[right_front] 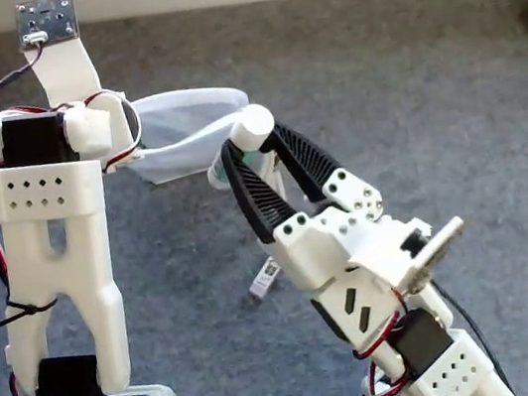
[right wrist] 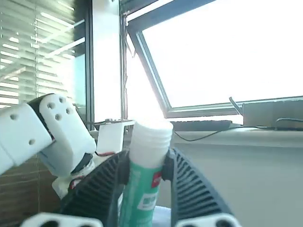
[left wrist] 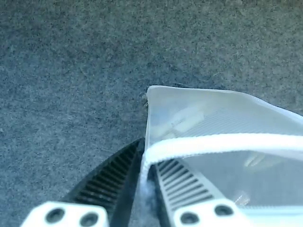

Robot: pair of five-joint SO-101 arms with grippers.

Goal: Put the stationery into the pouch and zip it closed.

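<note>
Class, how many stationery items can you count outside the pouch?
2. The glue stick is gripped by the right gripper beside the pouch; a small white item lies on the carpet. Others may sit hidden inside the pouch.

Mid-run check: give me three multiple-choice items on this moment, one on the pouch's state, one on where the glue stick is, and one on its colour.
1. The translucent white mesh pouch is:
A. open at the mouth, its rim pinched by the left gripper
B. zipped shut
C. folded flat

2. The white-capped glue stick is:
A. inside the pouch
B. between the fingers of the right gripper
C. in the left gripper

3. The glue stick's body below the cap is:
A. red
B. yellow
C. green

Answers:
1. A: the high view shows the mouth gaping, and the left wrist view shows the fingers closed on the rim.
2. B: the black fingers clamp it just under the cap.
3. C: green shows between the fingers in the right wrist view.
</note>
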